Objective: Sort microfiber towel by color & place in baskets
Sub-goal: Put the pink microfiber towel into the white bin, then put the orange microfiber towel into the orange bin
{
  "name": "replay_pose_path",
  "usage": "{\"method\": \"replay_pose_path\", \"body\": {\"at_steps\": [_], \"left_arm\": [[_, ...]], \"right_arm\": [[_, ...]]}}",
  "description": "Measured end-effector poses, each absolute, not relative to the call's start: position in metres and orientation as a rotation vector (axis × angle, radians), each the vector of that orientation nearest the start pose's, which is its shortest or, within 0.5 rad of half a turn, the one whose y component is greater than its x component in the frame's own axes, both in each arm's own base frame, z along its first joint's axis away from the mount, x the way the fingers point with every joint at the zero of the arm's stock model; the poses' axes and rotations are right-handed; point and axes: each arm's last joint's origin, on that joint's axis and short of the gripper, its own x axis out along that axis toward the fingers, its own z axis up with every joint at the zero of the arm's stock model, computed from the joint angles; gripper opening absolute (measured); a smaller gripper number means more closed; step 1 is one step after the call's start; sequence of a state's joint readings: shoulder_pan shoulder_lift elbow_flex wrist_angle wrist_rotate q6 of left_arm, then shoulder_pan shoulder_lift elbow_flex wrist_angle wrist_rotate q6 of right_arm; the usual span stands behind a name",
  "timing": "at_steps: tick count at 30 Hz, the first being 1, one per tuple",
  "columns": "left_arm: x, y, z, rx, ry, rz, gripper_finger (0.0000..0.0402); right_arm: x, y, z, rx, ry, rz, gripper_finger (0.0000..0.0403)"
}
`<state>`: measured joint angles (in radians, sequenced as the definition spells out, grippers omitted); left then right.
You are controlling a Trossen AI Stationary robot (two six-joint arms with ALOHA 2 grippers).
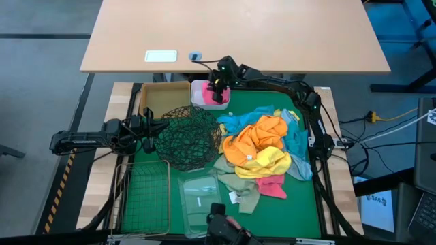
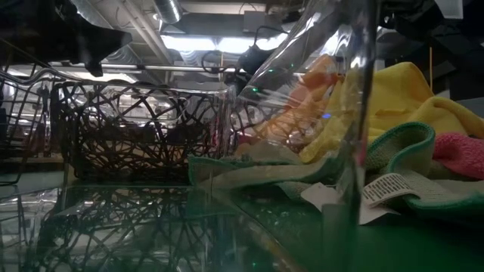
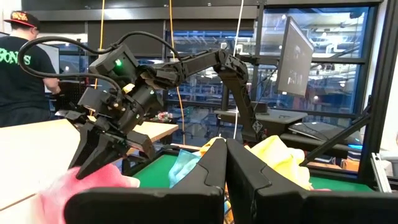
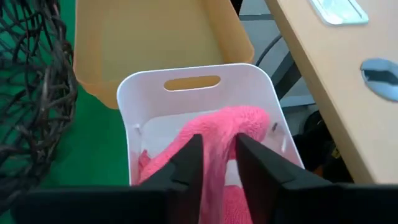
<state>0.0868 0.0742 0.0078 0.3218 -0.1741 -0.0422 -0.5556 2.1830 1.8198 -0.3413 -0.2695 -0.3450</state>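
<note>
The right pincer [image 4: 214, 155], fingers parted narrowly around a fold of a pink towel [image 4: 217, 127], hangs over the white tub [image 4: 149, 93] at the far edge of the green worktop [image 1: 306, 204]; the towel lies inside that tub. Five baskets are visible: the white tub, a tan box [image 1: 163, 95] beside it, a black mesh bowl [image 1: 191, 136], a wire basket [image 1: 144, 197] and a clear tub [image 1: 204, 194] toward the near edge. One heap of towels [image 1: 262, 150], orange, yellow, blue, olive and pink, lies near the right edge. The left pincer [image 1: 151, 128], closed and empty, waits at the left edge.
</note>
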Motion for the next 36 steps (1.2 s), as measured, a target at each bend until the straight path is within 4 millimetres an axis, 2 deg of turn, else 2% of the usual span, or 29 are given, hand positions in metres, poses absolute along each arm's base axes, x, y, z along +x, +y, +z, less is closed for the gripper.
{"method": "replay_pose_path", "body": {"at_steps": [7,13,17,23,28,32,36], "left_arm": [[0.098,0.014,0.191,-0.054,-0.261,0.254,0.0],[0.097,0.014,0.191,-0.054,-0.261,0.254,0.0],[0.098,0.014,0.191,-0.055,-0.261,0.253,0.0],[0.098,0.014,0.191,-0.056,-0.261,0.253,0.0],[0.098,0.014,0.191,-0.056,-0.259,0.253,0.0],[0.098,0.014,0.19,-0.056,-0.254,0.254,0.0],[0.098,0.014,0.19,-0.056,-0.254,0.254,0.0]], "right_arm": [[0.42,-0.255,0.232,-0.064,0.73,-0.262,0.0169],[0.403,-0.246,0.264,-0.065,0.764,-0.289,0.0183],[0.381,-0.231,0.295,-0.047,0.812,-0.276,0.0179],[0.339,-0.194,0.338,0.0,0.935,-0.215,0.0177],[0.313,-0.156,0.36,0.098,1.032,-0.147,0.0177],[0.302,-0.127,0.368,0.167,1.105,-0.071,0.0177],[0.303,-0.095,0.371,0.177,1.138,0.076,0.0177]]}}
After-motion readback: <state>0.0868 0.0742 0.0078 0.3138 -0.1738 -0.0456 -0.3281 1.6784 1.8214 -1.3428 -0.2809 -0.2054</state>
